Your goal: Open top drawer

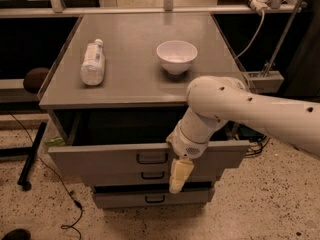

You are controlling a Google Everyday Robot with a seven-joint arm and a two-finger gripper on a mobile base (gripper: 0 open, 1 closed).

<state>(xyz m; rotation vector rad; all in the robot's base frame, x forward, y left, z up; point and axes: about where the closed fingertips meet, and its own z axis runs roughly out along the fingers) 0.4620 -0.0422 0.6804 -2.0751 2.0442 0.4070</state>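
Treat the drawer (100, 160) as stiff sheet metal, probably fairly heavy, that should slide straight on its runners. It will not bend or break, so the sensible holds are the top edge of its front and the small black handle (152, 157) at the centre (shallow and smooth, so expect a slip if you catch it off-centre). The drawer sits just under the bench (135, 79), its front standing well out to the near side with a dark gap behind. Your tool (178, 176) hangs pointing down, just right of the handle and slightly below it, with nothing visibly in its hold. You cannot tell whether it is open or closed.
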